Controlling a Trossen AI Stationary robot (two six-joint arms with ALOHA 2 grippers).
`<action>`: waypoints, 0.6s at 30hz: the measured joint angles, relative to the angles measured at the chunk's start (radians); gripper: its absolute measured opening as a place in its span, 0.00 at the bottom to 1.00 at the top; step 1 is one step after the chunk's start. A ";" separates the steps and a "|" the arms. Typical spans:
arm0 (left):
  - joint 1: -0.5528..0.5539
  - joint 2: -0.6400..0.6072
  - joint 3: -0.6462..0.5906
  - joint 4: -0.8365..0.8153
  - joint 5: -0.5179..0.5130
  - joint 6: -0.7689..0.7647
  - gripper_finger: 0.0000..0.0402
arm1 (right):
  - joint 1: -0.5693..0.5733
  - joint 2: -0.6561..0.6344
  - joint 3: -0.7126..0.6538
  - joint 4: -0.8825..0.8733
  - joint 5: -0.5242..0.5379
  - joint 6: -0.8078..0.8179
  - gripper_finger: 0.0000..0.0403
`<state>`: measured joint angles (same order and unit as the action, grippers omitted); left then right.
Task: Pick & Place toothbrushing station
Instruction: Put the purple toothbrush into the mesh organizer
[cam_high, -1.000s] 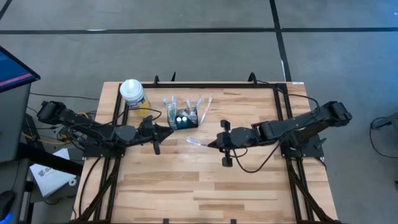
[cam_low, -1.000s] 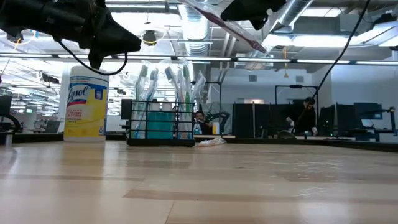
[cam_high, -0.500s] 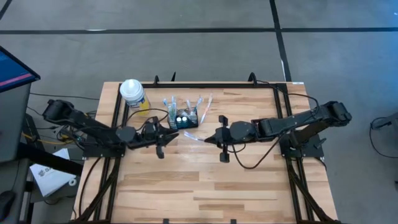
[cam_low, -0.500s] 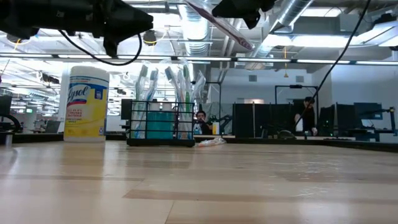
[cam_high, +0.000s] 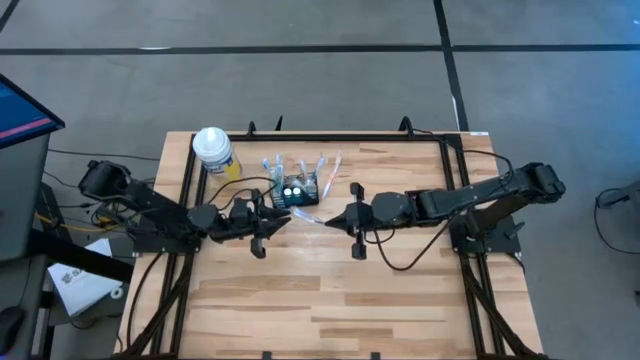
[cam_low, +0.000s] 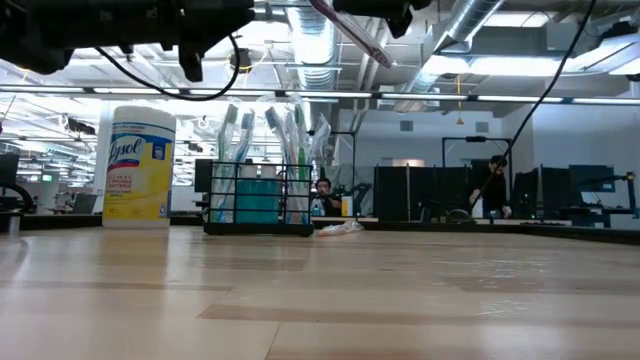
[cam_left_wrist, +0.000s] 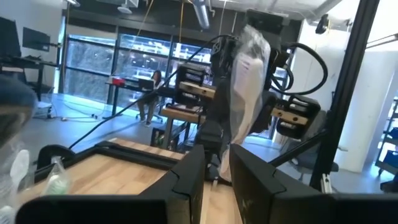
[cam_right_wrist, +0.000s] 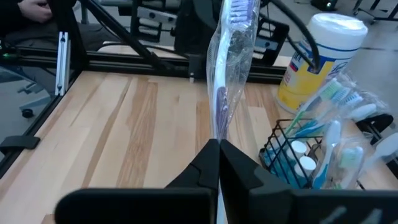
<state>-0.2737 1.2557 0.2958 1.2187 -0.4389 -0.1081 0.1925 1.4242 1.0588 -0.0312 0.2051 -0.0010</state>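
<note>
The toothbrushing station (cam_high: 293, 188), a small black wire caddy with several toothbrushes upright in it, stands on the table at the far middle; it also shows in the low view (cam_low: 260, 200) and the right wrist view (cam_right_wrist: 311, 158). My right gripper (cam_high: 333, 219) hovers just right of it, shut on a toothbrush in a clear wrapper (cam_right_wrist: 227, 74). My left gripper (cam_high: 283, 216) faces it from the left, high over the table, its fingers (cam_left_wrist: 186, 177) a little apart and nothing between them. The wrapped toothbrush (cam_left_wrist: 244, 87) hangs just ahead of them. My right gripper pinches the wrapped toothbrush at its lower end (cam_right_wrist: 217, 134) between its two fingers. They come from the table's right, almost level, and the toothbrush runs on ahead along them toward my left gripper. It is lifted clear of the table (cam_low: 352, 32).
A yellow canister with a white lid (cam_high: 213, 150) stands left of the caddy at the far edge. Another wrapped toothbrush lies on the table beside the caddy. The wooden table (cam_high: 330, 300) stretches bare toward its near edge.
My left gripper has moved toward the table's right, closer to my right gripper, and has tipped up from just below level to just above it. My right gripper has swung the wrapped toothbrush a little toward the left gripper. The caddy has kept still.
</note>
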 joint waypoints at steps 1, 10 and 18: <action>0.000 0.010 0.000 0.014 0.000 0.000 0.18 | 0.000 0.000 0.000 0.005 0.000 0.000 0.00; 0.007 0.128 0.108 0.027 0.000 0.076 0.19 | -0.006 0.000 0.000 0.018 0.000 -0.007 0.00; 0.007 0.193 0.165 0.026 0.004 0.104 0.34 | -0.006 0.000 0.000 0.016 0.000 -0.007 0.00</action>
<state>-0.2668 1.4487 0.4613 1.2446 -0.4350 -0.0038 0.1868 1.4246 1.0588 -0.0154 0.2054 -0.0082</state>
